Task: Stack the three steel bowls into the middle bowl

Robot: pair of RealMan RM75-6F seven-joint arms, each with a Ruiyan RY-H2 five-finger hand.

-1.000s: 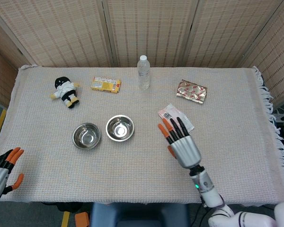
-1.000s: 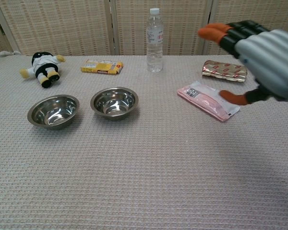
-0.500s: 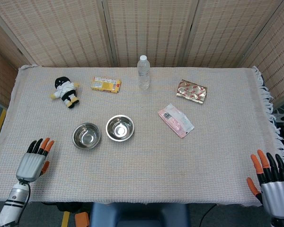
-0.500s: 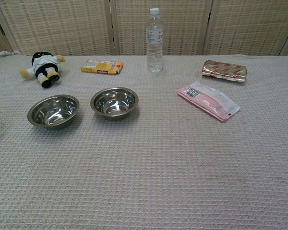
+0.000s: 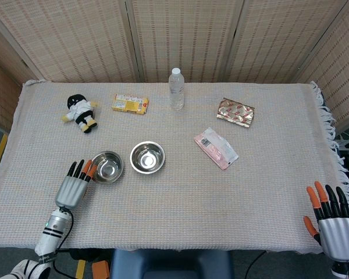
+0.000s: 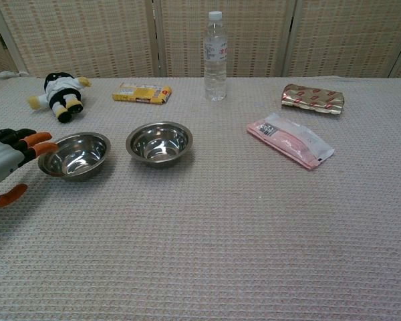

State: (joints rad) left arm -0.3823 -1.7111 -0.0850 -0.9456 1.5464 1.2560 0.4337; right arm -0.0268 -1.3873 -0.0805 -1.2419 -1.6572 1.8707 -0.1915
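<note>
Now my left hand (image 5: 71,187) sits fingers apart, empty, just beside the left steel bowl (image 5: 106,167); right hand (image 5: 333,221) idles spread at the near table edge. Middle bowl (image 5: 147,157) is next over. Thin, slick steel, prob light, so I'd pinch the rim.

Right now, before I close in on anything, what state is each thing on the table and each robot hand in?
Left bowl: upright, empty, unstacked.
Middle bowl: upright, appears single.
Left robot hand: fingers spread, holding nothing, beside the left bowl.
Right robot hand: fingers apart, empty, at the table's near right edge.
Water bottle: standing, capped.
Pink packet: lying flat.
Plush toy: lying down.
</note>
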